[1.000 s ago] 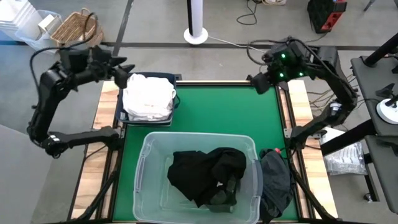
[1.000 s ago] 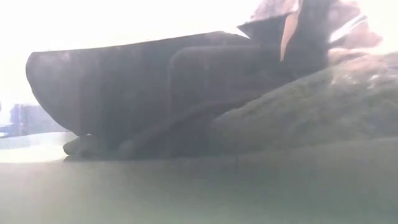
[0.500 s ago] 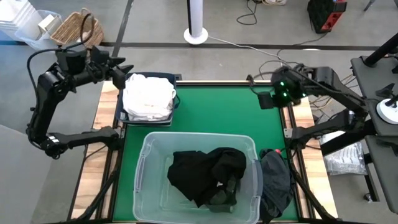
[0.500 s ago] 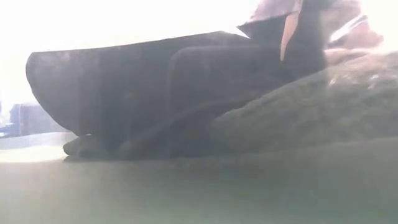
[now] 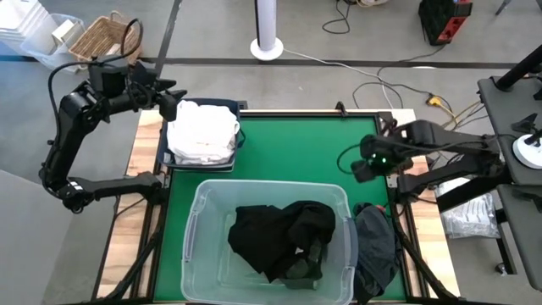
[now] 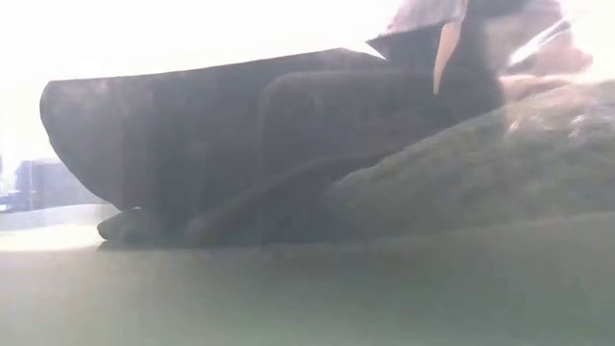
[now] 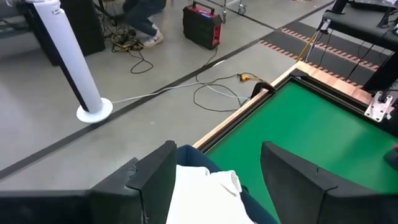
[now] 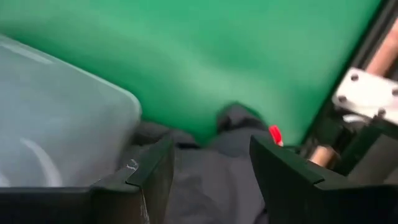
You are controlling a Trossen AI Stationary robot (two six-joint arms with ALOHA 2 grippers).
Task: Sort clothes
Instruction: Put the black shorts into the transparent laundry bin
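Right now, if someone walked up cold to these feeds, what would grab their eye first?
Probably the clear plastic tub at the table's near edge, holding a heap of dark clothes, with a grey garment lying on the mat just right of it. Next, the white clothes piled in the navy bin at the far left corner, where the left gripper hovers, fingers open.

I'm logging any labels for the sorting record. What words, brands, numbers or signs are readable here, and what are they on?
None can be read.
White clothes in the blue bin: no print visible.
Dark clothes in the clear tub: no readable tag.
Grey garment beside the tub: a small red spot, no letters discernible.
Red case on the floor: any marking is too small.
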